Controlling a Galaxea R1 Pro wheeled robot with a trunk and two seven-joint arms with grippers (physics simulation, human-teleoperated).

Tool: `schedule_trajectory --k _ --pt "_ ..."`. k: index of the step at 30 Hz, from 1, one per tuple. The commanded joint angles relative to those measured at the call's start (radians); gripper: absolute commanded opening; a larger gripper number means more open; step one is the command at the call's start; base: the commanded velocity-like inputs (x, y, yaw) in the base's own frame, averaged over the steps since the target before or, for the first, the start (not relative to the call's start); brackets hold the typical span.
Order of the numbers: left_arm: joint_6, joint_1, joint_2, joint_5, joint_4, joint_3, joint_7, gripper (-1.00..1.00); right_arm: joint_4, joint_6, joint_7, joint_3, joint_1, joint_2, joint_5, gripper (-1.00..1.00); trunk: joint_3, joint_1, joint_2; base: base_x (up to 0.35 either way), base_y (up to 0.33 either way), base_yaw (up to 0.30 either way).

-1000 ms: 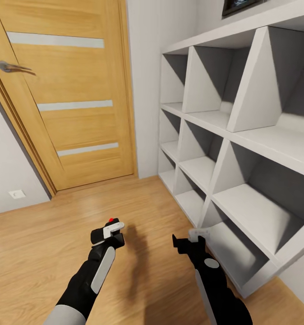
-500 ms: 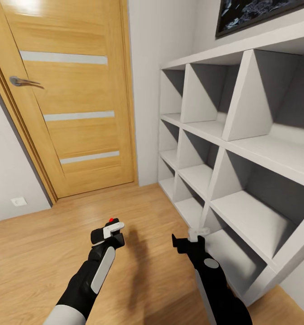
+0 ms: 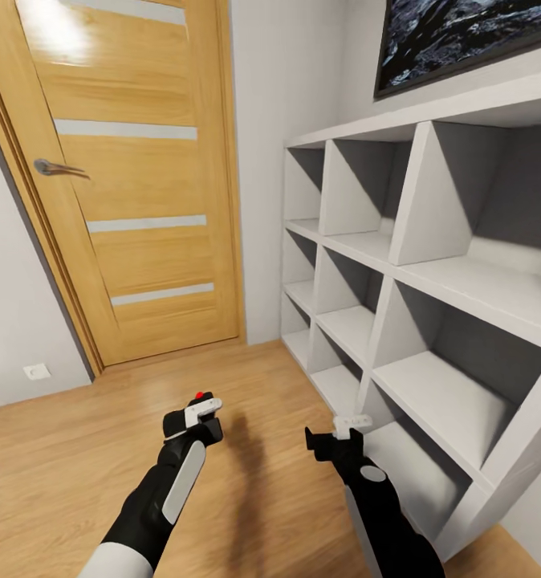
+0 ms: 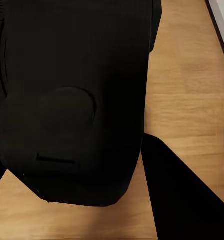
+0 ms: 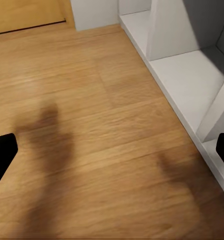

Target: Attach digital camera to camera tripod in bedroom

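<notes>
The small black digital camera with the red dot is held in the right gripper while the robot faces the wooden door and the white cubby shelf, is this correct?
Not quite. The small black digital camera with the red dot is in the left gripper, as the head view shows. The right gripper is open and holds nothing. The wooden door and white cubby shelf are indeed ahead.

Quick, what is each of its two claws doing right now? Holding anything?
Left gripper: shut on the digital camera, a dark boxy body with a red dot.
Right gripper: open and holding nothing, above the wood floor.
</notes>
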Motion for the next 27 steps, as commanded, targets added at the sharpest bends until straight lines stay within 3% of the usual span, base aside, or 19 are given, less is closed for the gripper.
schedule_trajectory --k 1,5,8,11,14,27 --pt "0.003 -0.001 0.000 0.008 0.001 -0.002 0.002 -1.00 0.008 0.008 -0.001 0.000 -0.001 0.000 0.011 1.00 0.003 -0.001 0.000 0.000 0.000 0.000" --pt "0.004 -0.001 0.000 0.008 0.003 -0.002 -0.024 -1.00 0.027 0.009 0.000 -0.012 0.000 -0.002 0.011 1.00 0.018 -0.002 0.001 0.000 0.000 0.000" --pt "0.004 -0.001 0.000 0.008 0.004 -0.002 -0.064 -1.00 0.034 0.008 0.007 -0.057 0.000 -0.010 0.012 1.00 0.030 -0.004 0.002 0.000 0.000 0.000" --pt "0.004 -0.001 0.000 0.007 0.004 -0.002 -0.081 -1.00 0.028 0.007 0.011 -0.077 0.000 -0.012 0.014 1.00 0.042 -0.005 0.002 0.000 0.000 0.000" --pt "0.003 -0.001 0.000 0.005 0.005 -0.002 -0.087 -1.00 0.019 0.006 0.013 -0.082 0.000 -0.013 0.014 1.00 0.053 -0.006 0.003 0.000 0.000 0.000" --pt "0.002 -0.001 0.006 -0.002 0.007 0.000 -0.092 -1.00 -0.063 0.005 0.007 -0.087 0.000 -0.013 0.029 1.00 0.094 -0.056 0.094 0.000 0.000 0.000"
